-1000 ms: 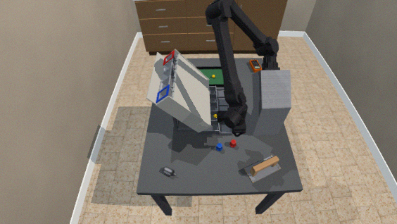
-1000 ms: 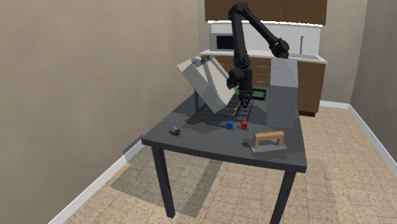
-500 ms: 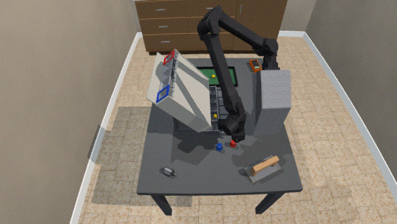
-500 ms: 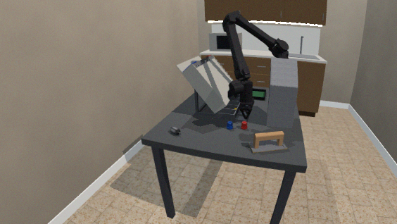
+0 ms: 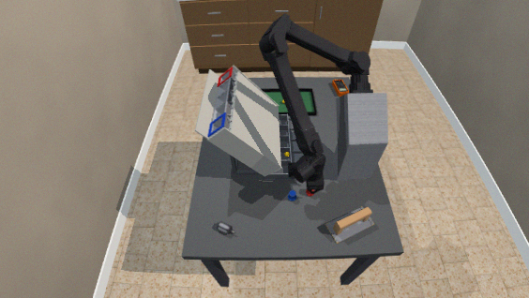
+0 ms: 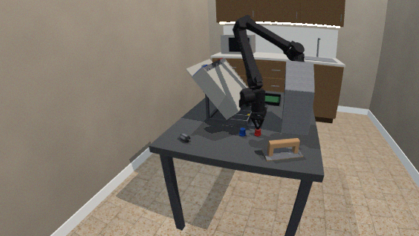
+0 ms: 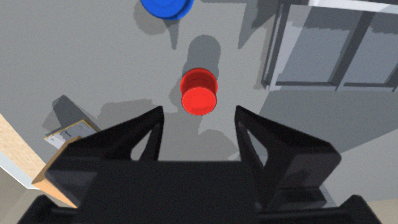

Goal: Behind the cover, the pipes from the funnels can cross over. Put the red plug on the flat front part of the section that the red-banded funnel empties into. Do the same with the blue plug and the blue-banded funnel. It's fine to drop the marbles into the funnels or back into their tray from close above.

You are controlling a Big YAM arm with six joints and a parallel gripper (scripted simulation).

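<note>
The red plug (image 7: 199, 92) stands on the grey table, just beyond my fingertips in the wrist view; it also shows in the top view (image 5: 309, 192) and the exterior view (image 6: 258, 132). My gripper (image 7: 199, 112) hangs right above it, open and empty, fingers to either side. The blue plug (image 5: 292, 195) (image 7: 166, 7) stands beside it on the left. The tilted cover (image 5: 246, 119) carries a red-banded funnel (image 5: 225, 76) and a blue-banded funnel (image 5: 217, 126). The row of sections (image 5: 286, 141) sits under its lower edge; one holds a yellow marble (image 5: 287, 153).
A green tray with a yellow marble lies behind the sections. A tall grey block (image 5: 363, 133) stands to the right. A wooden-handled trowel (image 5: 354, 224) lies front right, a small dark object (image 5: 224, 229) front left, an orange device (image 5: 340, 86) at the back.
</note>
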